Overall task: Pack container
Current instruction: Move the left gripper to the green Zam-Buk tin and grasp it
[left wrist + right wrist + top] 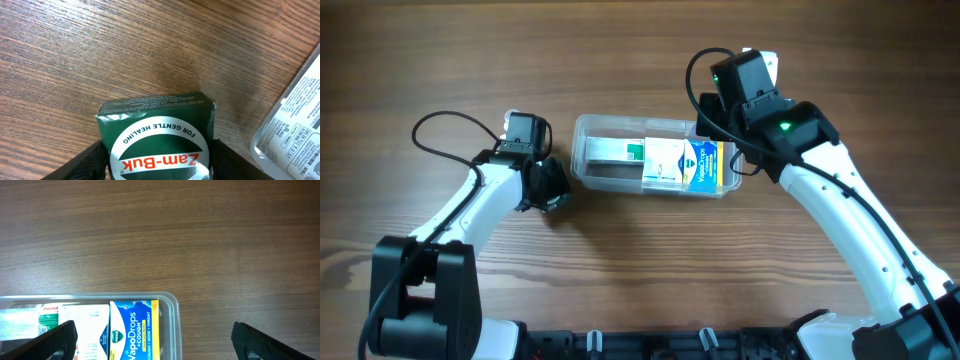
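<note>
Overhead, the clear container (578, 150) lies in the middle of the wooden table (640, 60), long side across, already holding a blue and yellow VapoDrops box (705, 165) at its right end and a Panadol box (50, 308) further left. The left gripper (157, 165) sits just beside the tub's left end with its fingers still open on either side of a green Zam-Buk box (157, 120); whether that box is clear of the wood or resting on it cannot be told. The right gripper (152, 332) hangs over the tub's right end, fingers spread wide and carrying nothing. The step in hand looks like bringing the Zam-Buk box in. Next, the left arm would need to grip it, lift it over the rim and lower it into the free space at the left end before letting go.
</note>
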